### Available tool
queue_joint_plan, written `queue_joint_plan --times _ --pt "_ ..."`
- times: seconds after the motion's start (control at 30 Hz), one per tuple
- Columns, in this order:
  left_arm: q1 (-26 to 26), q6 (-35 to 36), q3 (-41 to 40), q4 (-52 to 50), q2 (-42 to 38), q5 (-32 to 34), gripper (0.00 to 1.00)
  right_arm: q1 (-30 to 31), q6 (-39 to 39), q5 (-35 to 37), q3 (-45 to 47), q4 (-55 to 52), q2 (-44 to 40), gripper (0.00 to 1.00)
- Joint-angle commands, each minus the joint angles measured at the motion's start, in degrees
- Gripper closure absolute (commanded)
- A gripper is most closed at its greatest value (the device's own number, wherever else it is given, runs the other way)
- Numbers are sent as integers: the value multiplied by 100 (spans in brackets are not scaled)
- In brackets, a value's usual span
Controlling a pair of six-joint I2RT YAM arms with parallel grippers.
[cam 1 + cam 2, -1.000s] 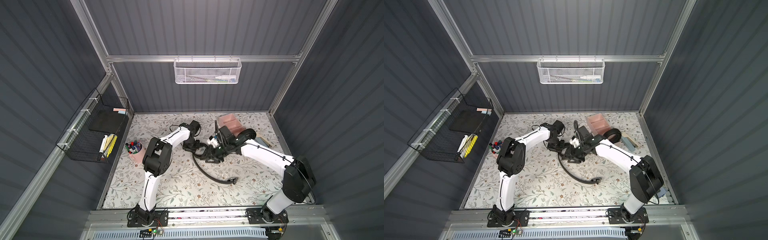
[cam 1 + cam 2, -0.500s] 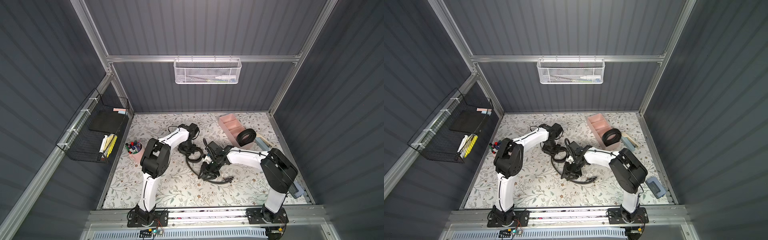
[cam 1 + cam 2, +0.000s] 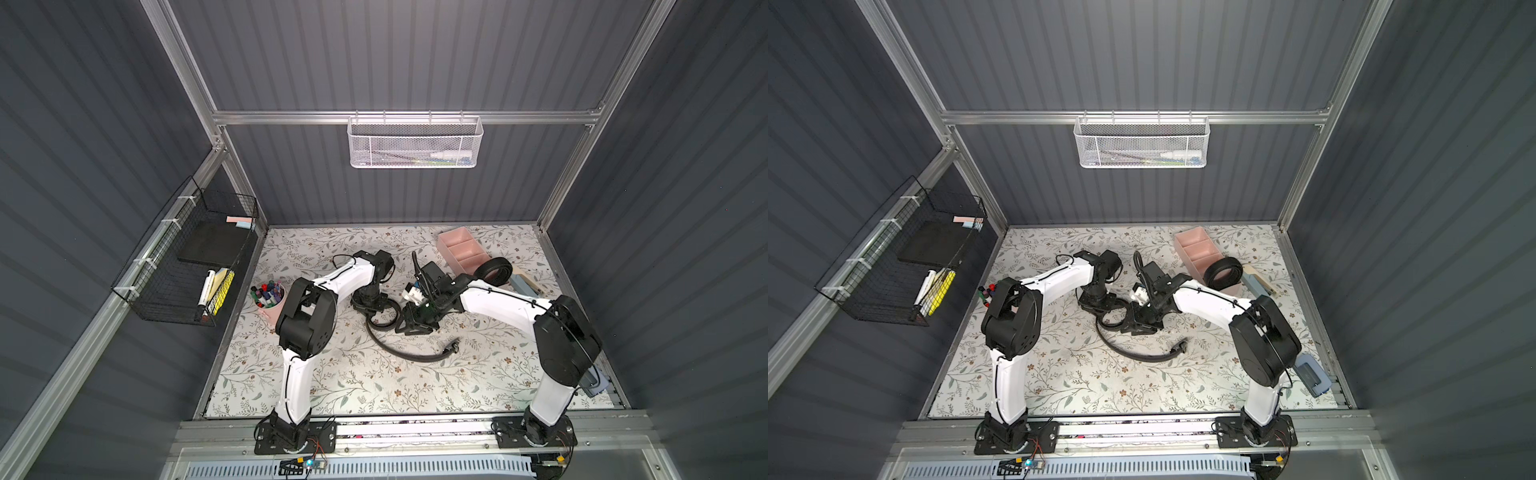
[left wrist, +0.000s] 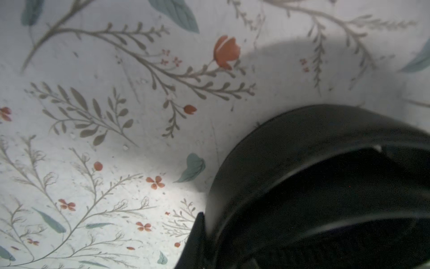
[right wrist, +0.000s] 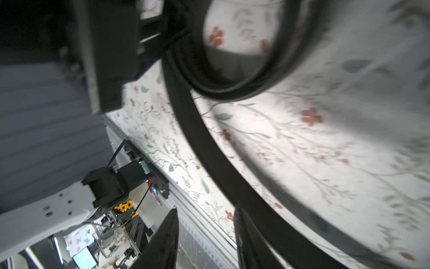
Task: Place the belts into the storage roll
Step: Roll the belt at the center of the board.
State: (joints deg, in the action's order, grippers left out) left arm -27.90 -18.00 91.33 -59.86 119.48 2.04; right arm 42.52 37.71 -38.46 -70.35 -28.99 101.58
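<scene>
**Operator:** Claw status?

**Technician:** Left claw [image 3: 373, 308]: clamped on the curled end of the loose belt [image 3: 409, 359] lying on the counter [image 3: 332, 374]. Right claw [image 5: 206, 216]: jaws partly apart, empty, beside that strap.

**Operator:** Second belt?

**Technician:** Coiled belt [image 3: 498, 279] sits in the storage roll [image 3: 455, 243], at its near end.

- loose belt [image 3: 409, 357] — black
- coiled belt [image 3: 493, 270] — black too
- tray [image 3: 455, 245]: pale pink
- table cover [image 3: 353, 386]: white, with grey-green leaves and small red flowers
- cup [image 3: 266, 308]: pink
- markers [image 3: 268, 291]: mixed colours
- arms [image 3: 297, 382]: white, black joints
</scene>
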Motion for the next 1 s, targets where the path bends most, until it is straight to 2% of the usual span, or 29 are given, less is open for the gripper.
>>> queue_joint_plan --times 0.0,0.13,0.27,0.43,0.5,0.63,0.77,0.87,0.97 --pt "36 90 -175 -329 -65 93 91 437 104 -640 373 269 199 58" --pt "31 112 -247 -334 -72 130 91 704 28 -629 447 176 541 58" --pt "35 145 -371 -316 -130 93 91 609 105 -267 760 272 580 58" --pt "30 354 -597 -246 -277 210 91 -178 131 322 1016 271 770 56" --pt "31 462 -726 -240 -353 229 91 -585 82 271 892 496 921 55" --pt "32 591 -975 -234 -481 313 91 -1151 -251 140 -55 349 1387 52" --pt "31 630 -1183 -155 -620 340 91 -1317 -482 -193 -1236 -1 1955 48" --pt "30 655 -1332 -66 -666 295 91 -1320 -390 -435 -1872 -69 2328 47" --pt "30 710 -1496 51 -713 171 91 -1322 31 -696 -2024 271 2493 47"
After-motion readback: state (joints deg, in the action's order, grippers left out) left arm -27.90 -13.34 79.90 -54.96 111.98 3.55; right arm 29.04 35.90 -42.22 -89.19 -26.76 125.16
